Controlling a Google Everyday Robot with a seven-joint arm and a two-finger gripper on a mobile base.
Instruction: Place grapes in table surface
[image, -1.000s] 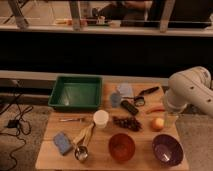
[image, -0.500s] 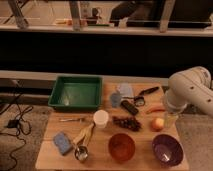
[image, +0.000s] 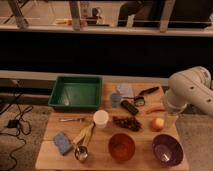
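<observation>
The grapes (image: 126, 122), a small dark bunch, lie on the table surface (image: 52, 127) near its middle, between a white cup (image: 101, 118) and a round orange fruit (image: 158, 123). My white arm comes in from the right edge. Its gripper (image: 171, 119) points down over the table's right side, just right of the orange fruit and well apart from the grapes. It stands open with nothing in it.
A green tray (image: 76, 92) sits at the back left. An orange bowl (image: 122, 146) and a purple bowl (image: 167, 149) stand at the front. A black remote-like object (image: 129, 107), a blue sponge (image: 62, 142) and a metal scoop (image: 81, 152) also lie on the table.
</observation>
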